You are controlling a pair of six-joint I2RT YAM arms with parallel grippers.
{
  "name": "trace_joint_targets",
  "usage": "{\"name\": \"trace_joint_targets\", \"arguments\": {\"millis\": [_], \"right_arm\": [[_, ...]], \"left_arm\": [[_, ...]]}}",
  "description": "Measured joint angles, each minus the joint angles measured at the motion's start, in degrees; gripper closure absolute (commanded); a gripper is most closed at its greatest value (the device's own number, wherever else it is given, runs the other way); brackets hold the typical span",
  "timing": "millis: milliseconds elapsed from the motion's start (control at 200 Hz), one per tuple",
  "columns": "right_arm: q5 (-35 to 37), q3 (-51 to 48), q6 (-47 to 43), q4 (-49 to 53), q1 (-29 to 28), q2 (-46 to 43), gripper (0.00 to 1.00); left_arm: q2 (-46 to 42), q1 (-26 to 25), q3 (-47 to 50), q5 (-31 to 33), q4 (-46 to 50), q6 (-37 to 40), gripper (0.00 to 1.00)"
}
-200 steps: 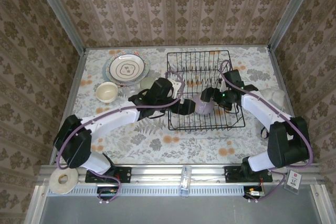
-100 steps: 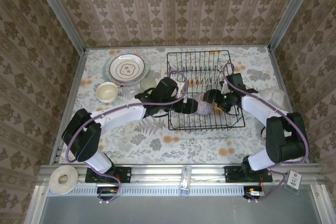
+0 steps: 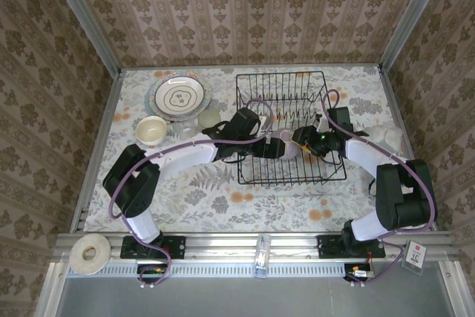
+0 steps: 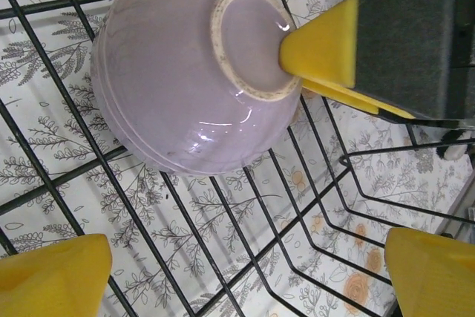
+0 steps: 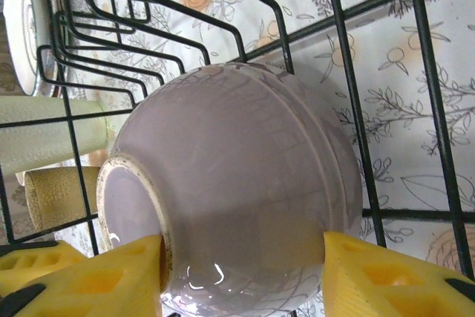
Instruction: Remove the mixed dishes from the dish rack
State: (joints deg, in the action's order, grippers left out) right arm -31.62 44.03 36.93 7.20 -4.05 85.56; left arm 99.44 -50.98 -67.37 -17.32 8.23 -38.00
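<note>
Lying sideways: lilac bowl, foot facing left claw | left claw spread wide | right claw grips bowl

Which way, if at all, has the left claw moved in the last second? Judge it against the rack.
Yes. The left claw has shifted right, farther across the rack, closing in on the bowl.

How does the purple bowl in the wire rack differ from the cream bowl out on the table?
The lilac bowl lies tipped in the dish rack, foot ring showing; the cream bowl stands upright on the table. The right gripper clasps the lilac one; nothing touches the cream one. Both are round bowls.
</note>
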Motion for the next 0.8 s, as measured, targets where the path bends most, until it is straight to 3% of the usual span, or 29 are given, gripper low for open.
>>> {"name": "trace_joint_targets", "arguments": {"millis": [385,800], "right_arm": [[-4.70,-1.07,2.27,-3.37,2.12,1.33,0.65],[-5.60,-1.18,2.58,-6.32,3.19,2.32,0.71]], "left_arm": [[5.53,0.83,-1.36,0.46,-1.99,-4.46,0.00],[7.85,2.12,1.27,-0.76,-14.19,-8.92,0.00]]}}
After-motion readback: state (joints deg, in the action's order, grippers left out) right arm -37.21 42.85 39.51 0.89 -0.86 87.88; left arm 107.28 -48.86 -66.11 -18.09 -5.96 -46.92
